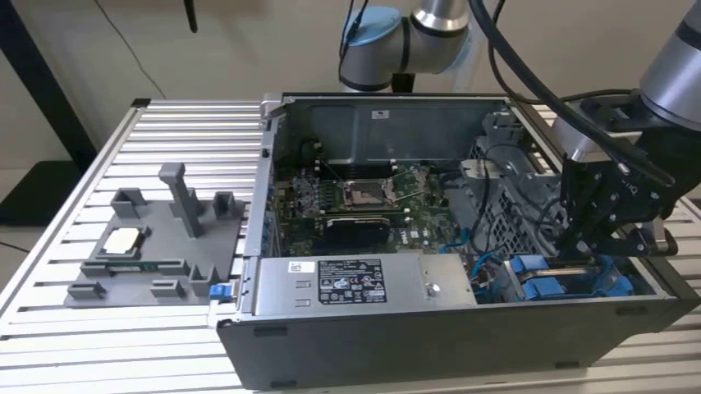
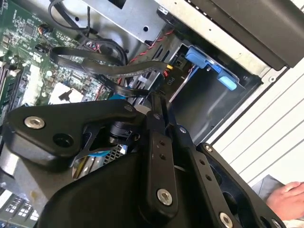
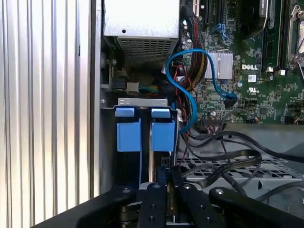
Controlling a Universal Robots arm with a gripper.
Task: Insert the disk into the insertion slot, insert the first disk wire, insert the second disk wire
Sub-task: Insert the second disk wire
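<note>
Black pincer (image 1: 577,250) sits, perhaps, inside blue-edged metal insertion slot (image 3: 145,156).

Insertion slot (image 3: 163,135) edged bright blue — circuit board (image 3: 256,95) green, table (image 3: 47,118) silver, ribbed.

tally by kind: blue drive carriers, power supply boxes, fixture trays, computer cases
blue drive carriers: 2
power-supply box: 1
grey fixture tray: 1
open computer case: 1
total: 5
</note>
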